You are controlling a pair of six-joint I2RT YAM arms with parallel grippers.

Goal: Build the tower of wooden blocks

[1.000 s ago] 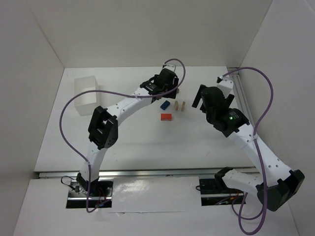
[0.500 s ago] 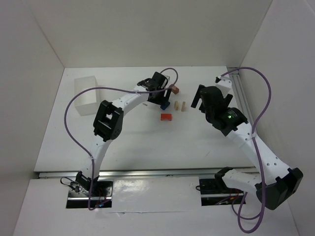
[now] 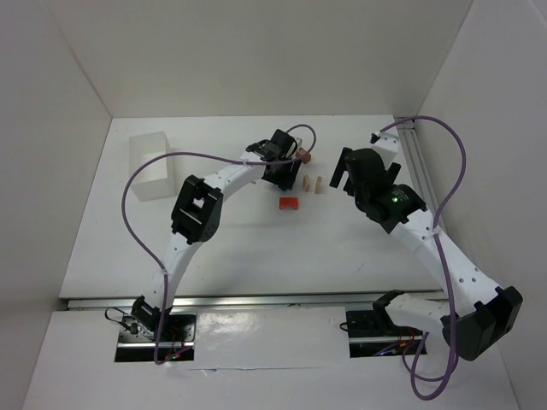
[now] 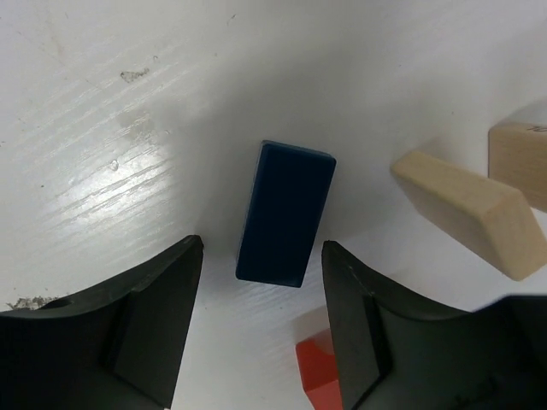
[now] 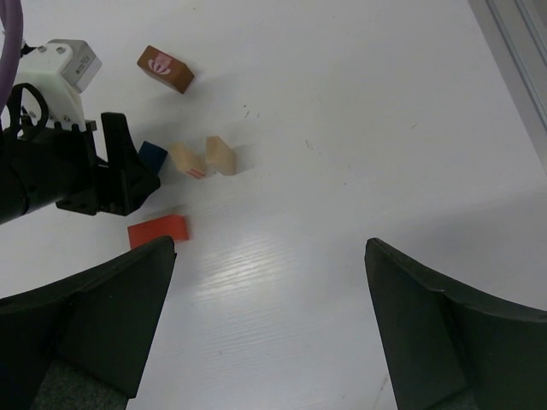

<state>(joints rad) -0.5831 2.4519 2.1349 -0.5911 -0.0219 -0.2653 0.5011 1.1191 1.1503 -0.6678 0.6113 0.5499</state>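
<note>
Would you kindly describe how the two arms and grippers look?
The left arm and right arm: white links, black joint housings, a purple cable along each, a green light on the right. The left gripper and right gripper have black wedge-shaped fingers.

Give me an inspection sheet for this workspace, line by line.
Surface: white table, lightly scuffed.
Job's things: blue block, red block, two pale blocks, brown block, all lying loose; nothing stacked.
Clutter: plastic tub, far left.
Grippers: left gripper open, straddling the blue block without touching; right gripper open, empty.
Cables: purple cable looped over each arm.
Surroundings: white walls; metal rail at right.
</note>
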